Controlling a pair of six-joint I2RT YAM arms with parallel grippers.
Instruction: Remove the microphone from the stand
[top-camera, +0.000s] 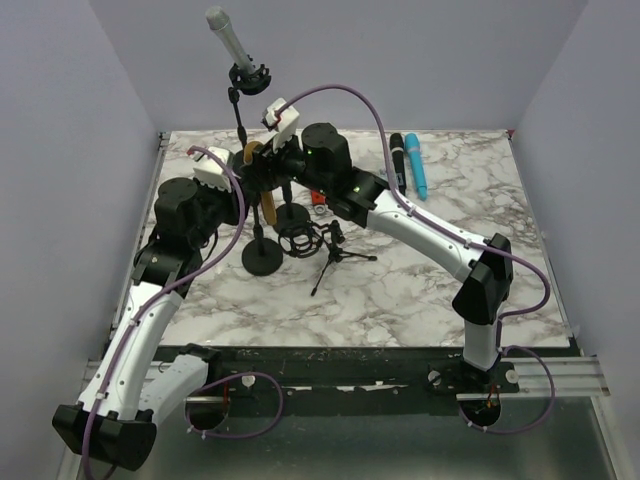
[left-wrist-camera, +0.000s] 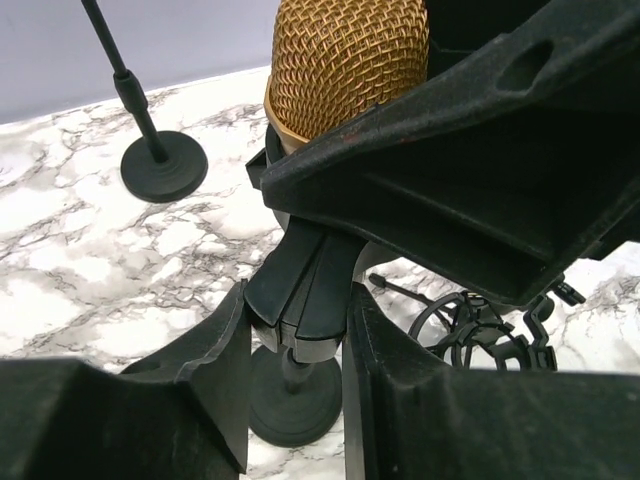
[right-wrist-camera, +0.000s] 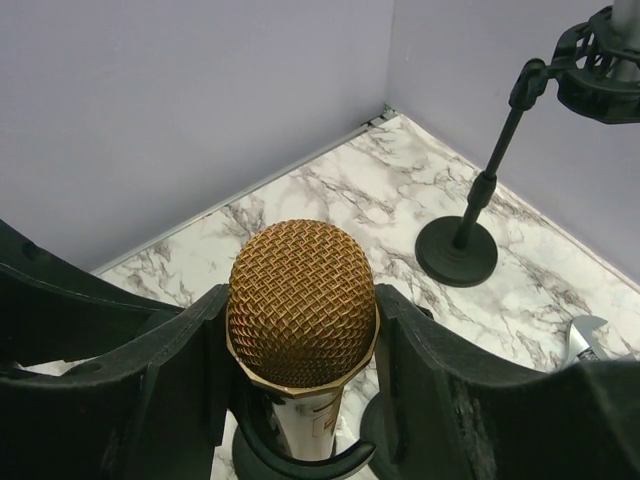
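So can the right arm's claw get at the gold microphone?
Probably yes. The right claw hugs the gold microphone head from both sides, with nothing between. The left claw pinches the stand clip below, clear of it.

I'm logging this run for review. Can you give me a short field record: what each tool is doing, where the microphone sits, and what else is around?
gold microphone: upright, seated in the stand clip
left tool: shut on the stand clip, below the head
right tool: shut on the gold microphone's head, one finger each side
behind: grey microphone on a second stand
lying on table: black microphone and blue microphone, side by side
task: microphone not yet removed
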